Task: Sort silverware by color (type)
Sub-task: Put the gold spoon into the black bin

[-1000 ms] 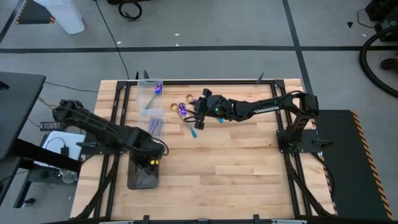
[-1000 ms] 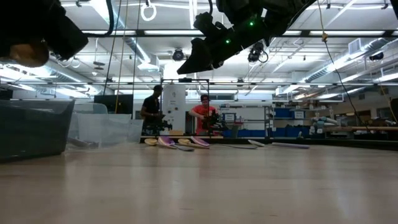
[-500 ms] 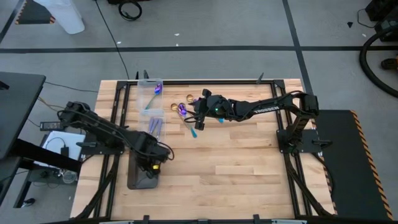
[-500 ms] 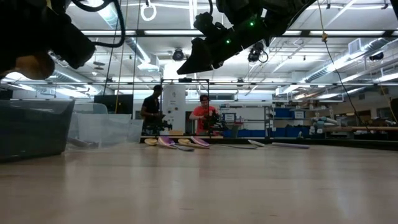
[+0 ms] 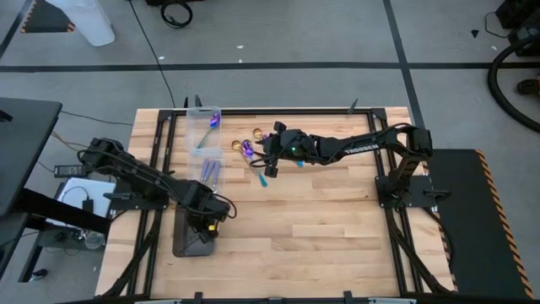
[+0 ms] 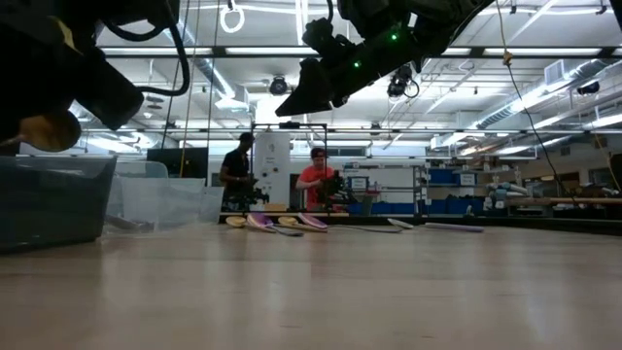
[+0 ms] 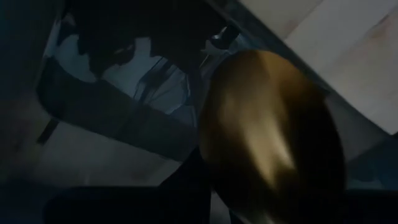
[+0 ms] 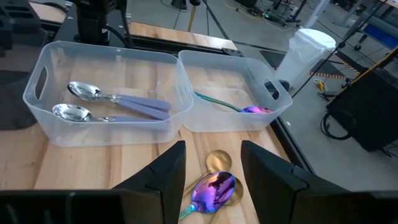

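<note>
My left gripper (image 5: pixel 208 226) is shut on a gold spoon (image 7: pixel 273 137) and hangs over the dark grey tray (image 5: pixel 187 245) at the near left. In the low view the spoon's bowl (image 6: pixel 47 129) shows just above the tray's rim (image 6: pixel 53 163). My right gripper (image 8: pixel 212 148) stands open above loose silverware at the far middle: an iridescent purple spoon (image 8: pixel 213 190) and a gold spoon (image 8: pixel 218 160) lie on the table below its fingers. One clear bin (image 8: pixel 43 81) holds three silver spoons (image 8: pixel 93 102). The other clear bin (image 8: pixel 280 93) holds an iridescent spoon (image 8: pixel 239 109). My left gripper holds the gold spoon by its handle; the spoon's own bowl and the dark fingers hide the place of contact. The gripper points steeply down. The bowl (image 7: pixel 267 112) sticks out past the fingers, lifted clear above the tray.
More spoons lie scattered on the wood at the far middle (image 5: pixel 253 143), one with a teal handle (image 5: pixel 264 176). Bare wood takes up the near and right parts of the table (image 5: pixel 337 228). People stand in the room beyond the table (image 6: pixel 316 180).
My left gripper has sunk toward the dark grey tray with the gold spoon and has rolled somewhat about its own pointing line. It stays shut. My right arm has kept still.
</note>
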Controlling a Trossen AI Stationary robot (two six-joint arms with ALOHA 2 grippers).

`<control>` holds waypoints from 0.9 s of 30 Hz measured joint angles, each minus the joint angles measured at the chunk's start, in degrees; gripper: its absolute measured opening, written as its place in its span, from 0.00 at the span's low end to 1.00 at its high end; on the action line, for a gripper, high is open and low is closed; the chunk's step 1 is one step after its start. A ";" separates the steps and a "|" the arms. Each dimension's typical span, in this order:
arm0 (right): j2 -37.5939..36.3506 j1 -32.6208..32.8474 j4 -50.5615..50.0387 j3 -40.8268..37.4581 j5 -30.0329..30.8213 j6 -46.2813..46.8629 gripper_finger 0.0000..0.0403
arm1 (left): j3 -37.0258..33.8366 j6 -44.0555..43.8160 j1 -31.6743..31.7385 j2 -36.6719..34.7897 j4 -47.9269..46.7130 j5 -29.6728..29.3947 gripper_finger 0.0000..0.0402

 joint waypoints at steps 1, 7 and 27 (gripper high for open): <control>0.00 0.00 0.02 0.00 -0.02 0.00 0.41 | -0.03 0.06 0.00 0.00 0.34 0.04 0.07; 0.00 0.00 0.00 0.00 -0.08 0.00 0.41 | -0.05 0.61 0.00 0.00 0.27 -0.43 0.07; 2.27 1.11 -1.72 0.00 3.22 1.57 0.41 | 8.83 2.43 0.81 -1.84 -8.64 -3.30 0.32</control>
